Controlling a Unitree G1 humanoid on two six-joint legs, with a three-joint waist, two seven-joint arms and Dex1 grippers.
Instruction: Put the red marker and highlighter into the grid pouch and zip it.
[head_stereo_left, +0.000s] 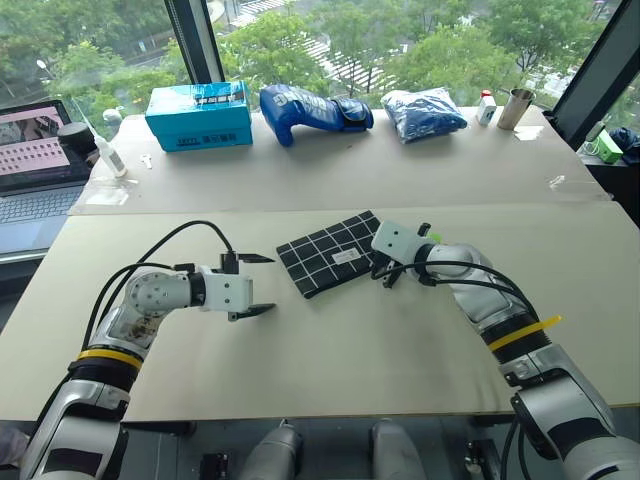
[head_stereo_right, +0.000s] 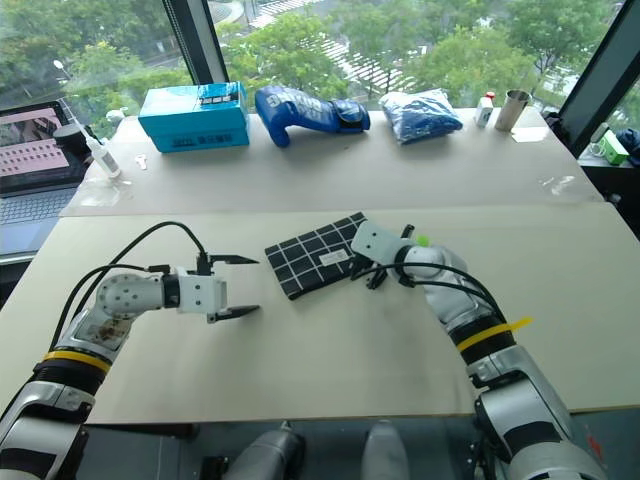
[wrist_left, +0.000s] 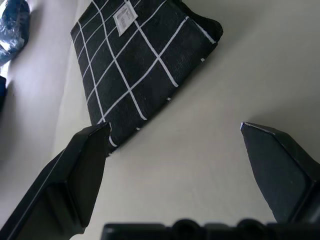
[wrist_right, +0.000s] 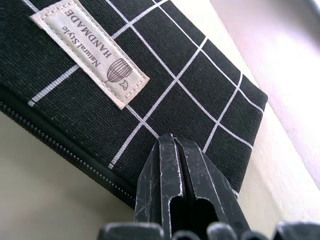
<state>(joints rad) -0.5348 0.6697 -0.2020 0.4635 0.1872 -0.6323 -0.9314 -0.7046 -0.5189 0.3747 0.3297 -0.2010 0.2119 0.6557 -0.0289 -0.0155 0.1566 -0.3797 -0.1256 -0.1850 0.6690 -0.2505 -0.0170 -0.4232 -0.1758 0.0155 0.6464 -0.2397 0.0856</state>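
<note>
- Black fabric with white grid lines: in the left eye view the grid pouch (head_stereo_left: 335, 253) lies flat and skewed on the pale table (head_stereo_left: 330, 360), between the two arms. The left gripper (head_stereo_left: 257, 284) stands just off the pouch's near-left corner, fingers spread wide, grasping nothing. The right gripper (head_stereo_left: 388, 278) sits at the pouch's right end with its fingers pressed together. A spot of bright green (head_stereo_left: 433, 237) shows behind the right wrist; what it belongs to cannot be told.
- Right eye view: same layout. Bare table surface lies in front of the pouch and to both sides. Along the far table by the window stand a teal box (head_stereo_right: 194, 116), a blue boxing glove (head_stereo_right: 308, 108), a blue bag (head_stereo_right: 422, 112) and a metal cup (head_stereo_right: 515, 108); a laptop (head_stereo_right: 35, 170) sits at far left.
- Left wrist view: both fingers (wrist_left: 75, 185) are far apart, the pouch corner near one tip, not touched.
- Right wrist view: the clenched fingers (wrist_right: 182, 195) overlap the pouch's zipper edge (wrist_right: 60, 146), near its white label (wrist_right: 90, 59); whether they pinch fabric cannot be told.
</note>
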